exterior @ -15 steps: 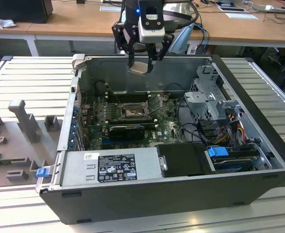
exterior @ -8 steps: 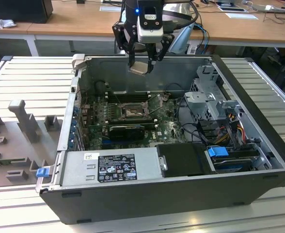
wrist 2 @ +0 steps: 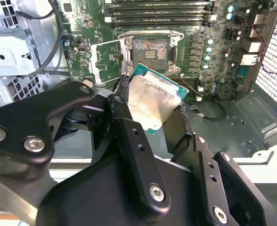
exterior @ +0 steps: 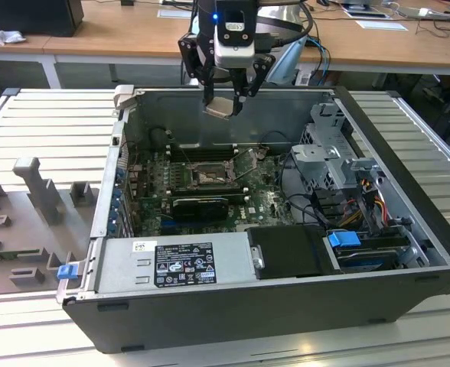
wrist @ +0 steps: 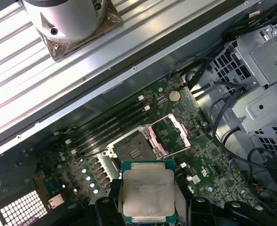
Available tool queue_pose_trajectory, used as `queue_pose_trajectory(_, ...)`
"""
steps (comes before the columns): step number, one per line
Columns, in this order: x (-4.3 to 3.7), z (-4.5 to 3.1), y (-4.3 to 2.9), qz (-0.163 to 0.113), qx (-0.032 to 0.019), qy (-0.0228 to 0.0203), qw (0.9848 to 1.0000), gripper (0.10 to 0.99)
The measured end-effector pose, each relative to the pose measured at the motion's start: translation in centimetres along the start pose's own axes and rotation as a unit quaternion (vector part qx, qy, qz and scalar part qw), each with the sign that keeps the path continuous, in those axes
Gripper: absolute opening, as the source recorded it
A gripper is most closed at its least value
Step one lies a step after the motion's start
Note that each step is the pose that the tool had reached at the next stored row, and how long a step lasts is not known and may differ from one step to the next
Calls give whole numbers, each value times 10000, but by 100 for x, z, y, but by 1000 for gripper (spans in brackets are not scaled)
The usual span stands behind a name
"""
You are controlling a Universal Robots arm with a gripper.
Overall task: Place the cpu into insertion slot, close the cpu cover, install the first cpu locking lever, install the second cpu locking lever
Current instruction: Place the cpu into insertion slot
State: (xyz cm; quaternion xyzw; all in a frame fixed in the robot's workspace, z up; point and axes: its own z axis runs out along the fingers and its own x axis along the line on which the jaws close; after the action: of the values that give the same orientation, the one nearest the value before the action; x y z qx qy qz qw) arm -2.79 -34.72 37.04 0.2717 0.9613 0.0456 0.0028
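Hovering over case (exterior: 286,306) w/ cpu (exterior: 221,105) clamped in jaws; first wrist view: cpu cover (wrist: 181,129) open

The cpu (wrist: 148,193) face: dull, faintly streaked silver metal, green rim. The hand (exterior: 224,99) matt black. The counter (exterior: 49,115): smooth ribbed pale metal.

A robotics lab or workshop: an open computer case (exterior: 248,325) lies on a slotted aluminium counter (exterior: 49,122), with wooden desks (exterior: 118,34) carrying cables (exterior: 439,17) and papers (exterior: 379,24) at twelve o'clock.
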Motion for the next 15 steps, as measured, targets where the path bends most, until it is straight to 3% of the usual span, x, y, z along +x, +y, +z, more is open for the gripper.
queue_pose_trajectory(15,0,0,0,318,-6,-29,9995,533)
